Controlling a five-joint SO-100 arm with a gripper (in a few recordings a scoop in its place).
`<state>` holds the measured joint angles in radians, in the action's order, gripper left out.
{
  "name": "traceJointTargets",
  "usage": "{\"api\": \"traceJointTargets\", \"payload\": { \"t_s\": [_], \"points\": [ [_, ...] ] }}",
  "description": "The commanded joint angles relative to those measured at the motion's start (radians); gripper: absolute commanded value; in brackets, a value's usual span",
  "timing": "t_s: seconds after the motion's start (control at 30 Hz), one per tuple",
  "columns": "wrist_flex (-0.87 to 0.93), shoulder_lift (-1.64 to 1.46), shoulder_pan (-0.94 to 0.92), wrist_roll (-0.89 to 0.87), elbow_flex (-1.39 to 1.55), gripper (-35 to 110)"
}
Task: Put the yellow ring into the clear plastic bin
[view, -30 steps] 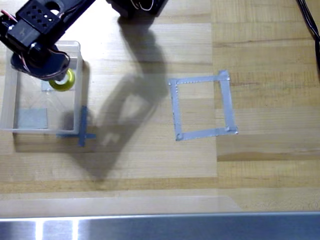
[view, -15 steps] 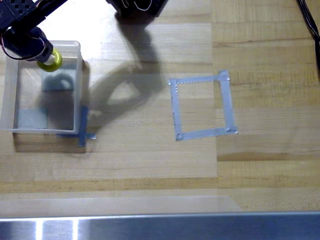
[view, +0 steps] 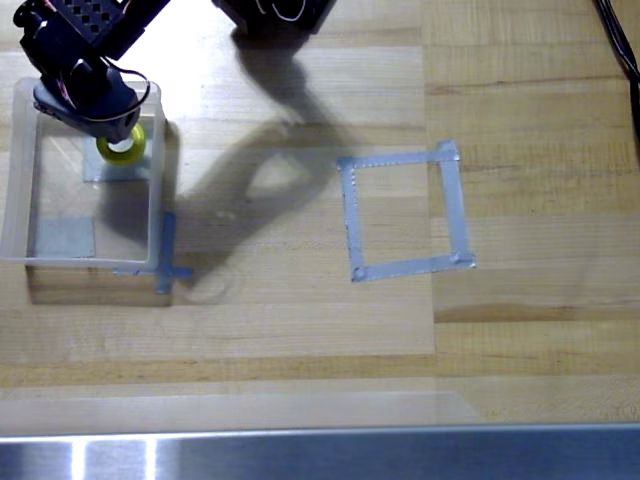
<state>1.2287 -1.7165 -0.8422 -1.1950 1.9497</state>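
Observation:
The clear plastic bin [view: 20, 200] stands at the left of the overhead view, with grey tape patches [view: 62, 238] showing through its base. My black gripper [view: 115, 135] hangs over the bin's upper right part. The yellow ring [view: 122, 150] peeks out from under the fingers, inside the bin's outline, and the gripper looks shut on it. The gripper body hides the top of the ring, and I cannot tell how high the ring is above the bin's floor.
A grey tape square outline [view: 400, 160] lies on the wooden table right of centre. A blue tape cross [view: 165, 255] marks the bin's lower right corner. A metal strip [view: 320, 455] runs along the bottom edge. A black cable [view: 620, 50] crosses the top right corner.
The gripper and ring swung up and left to the bin's top edge, then came back down and right over the bin's interior. The ring stayed with the gripper throughout.

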Motion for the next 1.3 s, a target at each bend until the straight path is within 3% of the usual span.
{"api": "traceJointTargets", "payload": {
  "t_s": [0.0, 0.47, 0.97, 1.27],
  "points": [
    [-0.046, -0.114, 0.014, -0.058, 0.031, 1],
    [-0.253, -0.067, 0.017, -0.094, 0.084, 1],
    [-0.278, 0.097, 0.014, -0.101, -0.009, 1],
    [-0.278, 0.097, 0.018, -0.16, -0.041, 19]
  ]
}}
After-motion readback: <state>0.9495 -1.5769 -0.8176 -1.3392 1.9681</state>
